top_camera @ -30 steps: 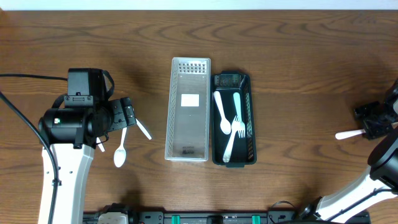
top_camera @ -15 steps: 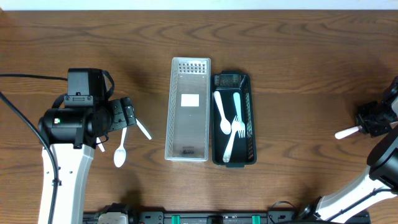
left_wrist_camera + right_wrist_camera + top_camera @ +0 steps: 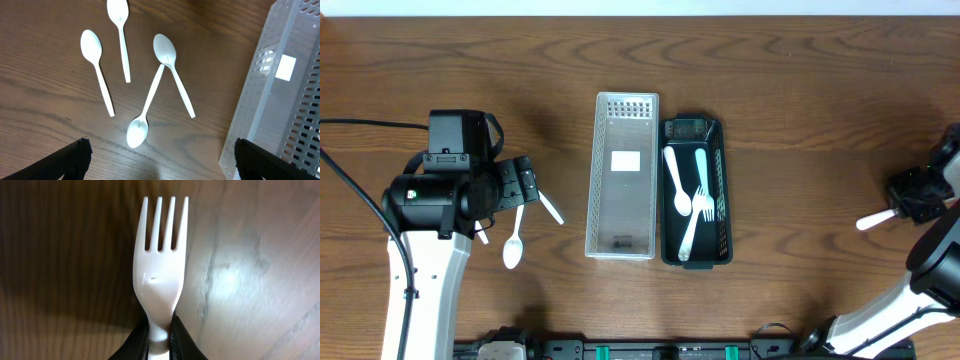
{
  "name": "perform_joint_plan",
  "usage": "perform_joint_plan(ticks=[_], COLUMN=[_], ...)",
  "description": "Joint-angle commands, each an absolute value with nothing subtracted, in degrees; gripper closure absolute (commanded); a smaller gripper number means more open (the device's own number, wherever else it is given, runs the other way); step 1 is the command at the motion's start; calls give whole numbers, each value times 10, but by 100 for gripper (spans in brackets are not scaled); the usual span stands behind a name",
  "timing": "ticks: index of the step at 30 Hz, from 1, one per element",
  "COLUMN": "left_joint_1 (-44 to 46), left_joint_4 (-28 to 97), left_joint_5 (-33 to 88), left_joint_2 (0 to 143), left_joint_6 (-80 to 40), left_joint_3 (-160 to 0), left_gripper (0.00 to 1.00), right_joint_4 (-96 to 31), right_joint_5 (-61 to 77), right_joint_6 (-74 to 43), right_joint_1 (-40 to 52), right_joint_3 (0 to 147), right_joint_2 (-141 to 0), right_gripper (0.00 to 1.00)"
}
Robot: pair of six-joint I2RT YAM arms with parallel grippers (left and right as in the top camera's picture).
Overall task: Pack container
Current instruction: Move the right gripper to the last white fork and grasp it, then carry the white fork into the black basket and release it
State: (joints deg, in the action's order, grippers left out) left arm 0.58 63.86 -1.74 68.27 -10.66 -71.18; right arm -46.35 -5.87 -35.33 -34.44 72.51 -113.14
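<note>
The overhead view shows only one whole spoon and two other handles beside the left arm. The left wrist view shows all four white plastic spoons [image 3: 121, 40] on the tabletop [image 3: 800, 80]. Two lie apart, and two cross near the bowl of one. That same view shows the left pincer [image 3: 525, 188] released, its dark fingertips [image 3: 75, 160] wide apart at the bottom corners above the spoons. The clear perforated container [image 3: 285, 100] is just beside them on the right.

The right wrist view shows what the overhead cannot. The right pincer [image 3: 159, 335] is clenched on the neck of a white plastic fork [image 3: 159, 280], whose four tines stick out past the fingers over the wood. From above, this arm is at the far right edge of the picture, with a white end of the fork poking out toward the middle.

There are two containers, side by side and touching at mid-table. The clear one is on the left and the black container [image 3: 721, 180] on the right. The black one holds cutlery, at least one white spoon and one pale fork; the exact number cannot be told. A broad stretch of wood separates the black container from the right pincer, and a narrower stretch separates the clear container from the spoons.
</note>
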Motion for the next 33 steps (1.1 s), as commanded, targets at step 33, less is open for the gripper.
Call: perform_joint_plan(ticks=[33], left_joint_1=[3], left_joint_4=[639], left_joint_5=[-24], left_joint_2=[686], left_joint_6=[-106], left_joint_3=[-713], left_gripper=[7], right_joint_4=[-496], right_joint_5=[-44], right_joint_6=[-306], right_joint_1=[376], right_joint_3=[730], right_joint_2=[-983], right_gripper=[98])
